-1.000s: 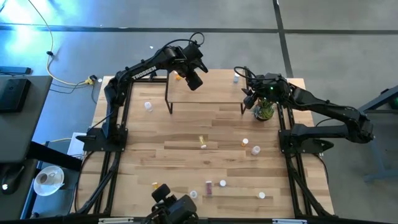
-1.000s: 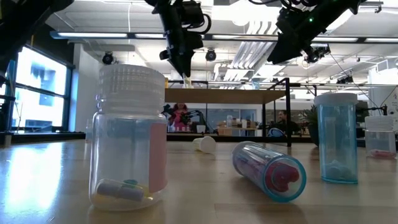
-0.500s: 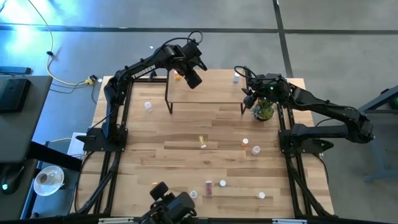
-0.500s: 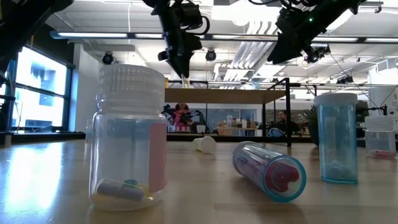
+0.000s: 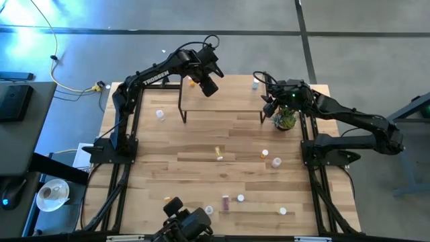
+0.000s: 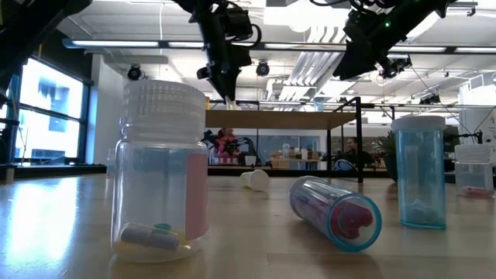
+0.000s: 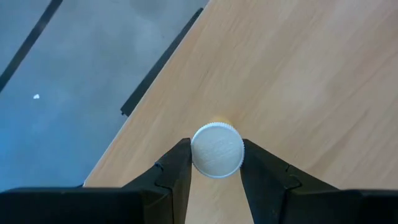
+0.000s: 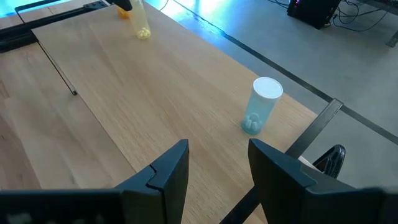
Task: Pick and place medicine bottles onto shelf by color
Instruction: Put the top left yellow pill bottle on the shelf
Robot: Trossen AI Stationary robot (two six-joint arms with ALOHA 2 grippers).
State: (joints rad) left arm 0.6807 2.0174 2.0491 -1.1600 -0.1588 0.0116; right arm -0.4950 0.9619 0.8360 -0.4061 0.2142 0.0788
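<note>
Green potted plant (image 5: 285,120) near table's (image 5: 201,144) right edge, perhaps seated people (image 6: 225,145) beyond

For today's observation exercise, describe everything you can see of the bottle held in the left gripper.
The pale yellow bottle shows mostly its round white ribbed cap, with a sliver of yellowish body behind it. It looks like plastic and stands upright over the light wooden shelf, near its left end. The left gripper is closed on it from both sides.
</note>
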